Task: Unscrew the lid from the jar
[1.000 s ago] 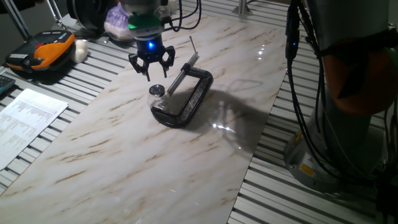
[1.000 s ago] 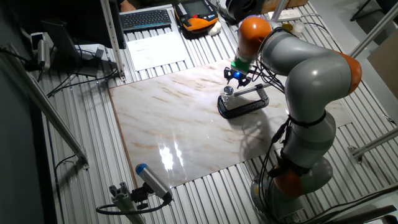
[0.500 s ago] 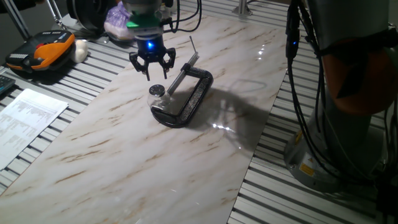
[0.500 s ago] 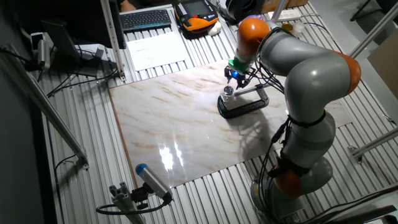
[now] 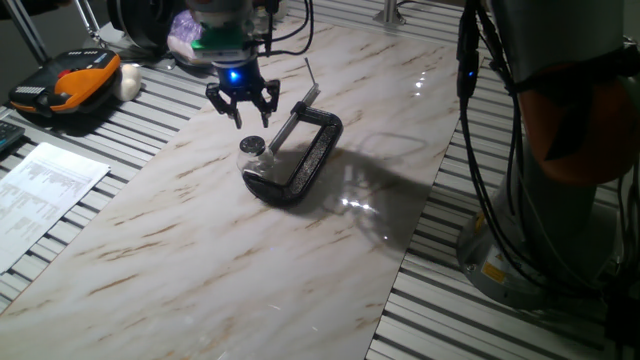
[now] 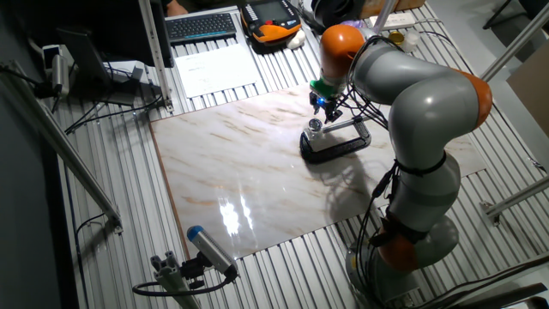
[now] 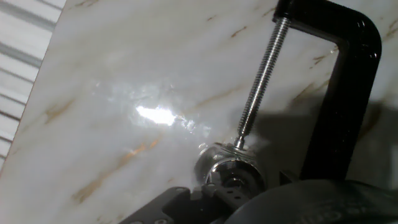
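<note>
The tiny clear glass jar (image 5: 258, 166) sits on the marble board, pinched in the black C-clamp (image 5: 312, 158). Its shiny round lid (image 5: 252, 145) faces up and also shows as the lid (image 6: 315, 125) and, near the bottom edge of the hand view, as the lid (image 7: 229, 175). My gripper (image 5: 242, 108) hangs above and just behind the lid, not touching it. Its fingers are spread open with nothing between them. From the other side the gripper (image 6: 322, 105) stands over the clamp's near end. The clamp's screw (image 7: 261, 74) presses against the jar.
An orange and black pendant (image 5: 65, 85) and a sheet of paper (image 5: 40, 195) lie on the slatted table left of the marble board (image 5: 200, 250). The arm's base and cables (image 5: 540, 150) stand at the right. A keyboard (image 6: 202, 26) is at the back.
The gripper has turned a little in place, staying open. Jar, lid and clamp have not moved.
</note>
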`<state>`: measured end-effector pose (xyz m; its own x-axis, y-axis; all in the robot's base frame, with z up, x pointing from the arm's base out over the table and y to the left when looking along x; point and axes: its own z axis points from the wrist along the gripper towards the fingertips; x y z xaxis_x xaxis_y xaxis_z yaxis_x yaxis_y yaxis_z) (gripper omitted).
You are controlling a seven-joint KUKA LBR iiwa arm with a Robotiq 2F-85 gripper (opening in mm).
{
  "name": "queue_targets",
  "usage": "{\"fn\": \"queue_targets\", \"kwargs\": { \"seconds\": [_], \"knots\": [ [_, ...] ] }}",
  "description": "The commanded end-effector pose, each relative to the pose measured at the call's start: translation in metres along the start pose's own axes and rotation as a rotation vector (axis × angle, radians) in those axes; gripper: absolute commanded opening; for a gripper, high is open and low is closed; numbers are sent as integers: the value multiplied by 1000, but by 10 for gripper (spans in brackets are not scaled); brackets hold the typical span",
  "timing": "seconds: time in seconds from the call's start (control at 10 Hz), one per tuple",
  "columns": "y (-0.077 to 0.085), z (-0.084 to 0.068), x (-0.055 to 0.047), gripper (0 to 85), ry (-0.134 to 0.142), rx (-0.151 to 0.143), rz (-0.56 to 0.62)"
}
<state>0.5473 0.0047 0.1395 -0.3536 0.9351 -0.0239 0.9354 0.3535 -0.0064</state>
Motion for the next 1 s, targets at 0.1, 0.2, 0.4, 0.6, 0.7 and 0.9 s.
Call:
{"fn": "queue_targets", "kwargs": {
  "seconds": [0.1, 0.2, 0.4, 0.6, 0.7, 0.9],
  "knots": [
    [0, 0, 0, 340, 4, 0, 165],
    [0, 0, 0, 340, 7, -3, 169],
    [0, 0, 0, 340, 19, -15, 192],
    [0, 1, 0, 340, 23, -18, 209],
    [0, 1, -1, 340, 22, -16, 214],
    [-1, 1, -3, 340, 22, -15, 218]
  ]
}}
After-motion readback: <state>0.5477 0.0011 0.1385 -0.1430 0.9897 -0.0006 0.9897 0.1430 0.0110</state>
